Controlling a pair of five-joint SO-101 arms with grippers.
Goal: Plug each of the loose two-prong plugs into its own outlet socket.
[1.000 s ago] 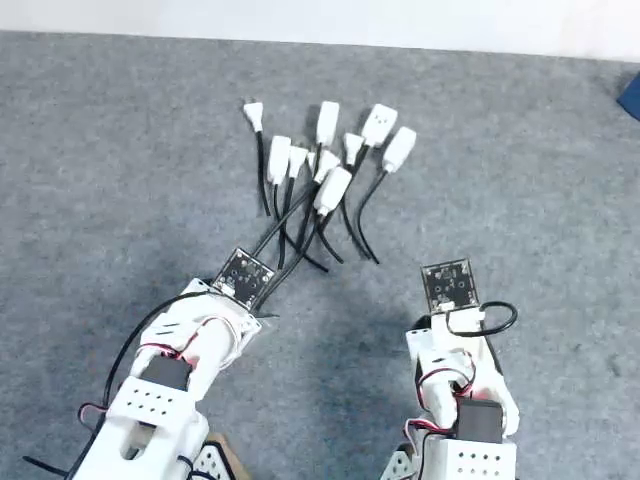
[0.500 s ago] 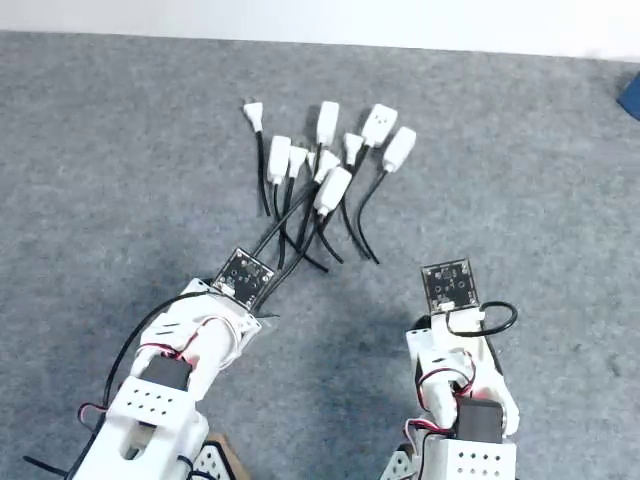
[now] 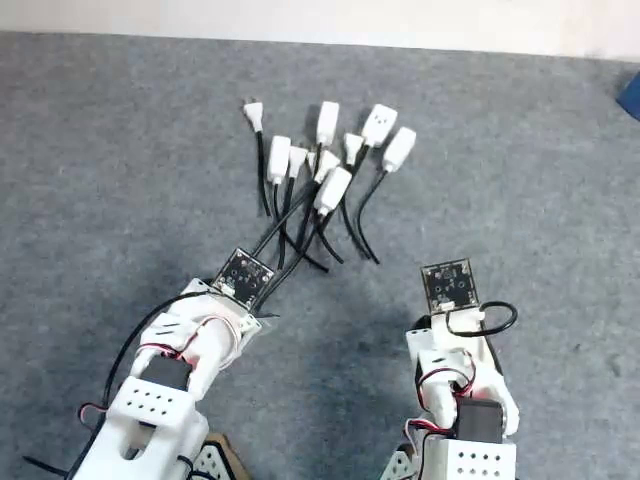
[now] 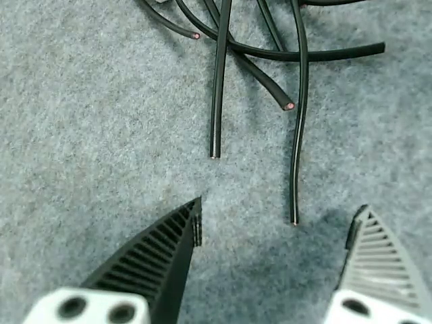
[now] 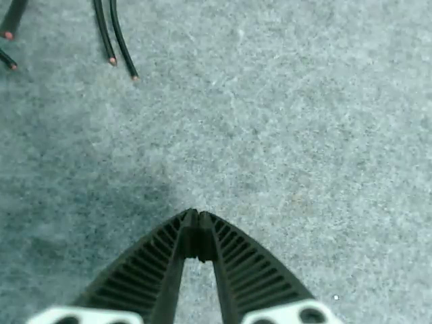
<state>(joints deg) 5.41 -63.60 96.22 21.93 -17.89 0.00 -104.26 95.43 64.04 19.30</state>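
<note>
Several white plugs and outlet sockets (image 3: pixel 327 150) lie bunched on the grey carpet, each with a short black cable (image 3: pixel 300 235) trailing toward the arms. My left gripper (image 4: pixel 278 210) is open and low over the carpet, holding nothing. Two cut cable ends (image 4: pixel 293 217) lie just ahead of its fingertips (image 4: pixel 194 206). The left arm (image 3: pixel 190 350) stands at the near side of the cable tails. My right gripper (image 5: pixel 197 219) is shut on nothing above bare carpet, with a few cable ends (image 5: pixel 123 66) farther ahead. The right arm (image 3: pixel 455 350) is near right, apart from the bunch.
Grey carpet (image 3: pixel 120 180) covers the whole work surface, with open room left and right of the bunch. A white strip (image 3: pixel 320 20) runs along the far edge. A blue corner (image 3: pixel 630 95) shows at the far right.
</note>
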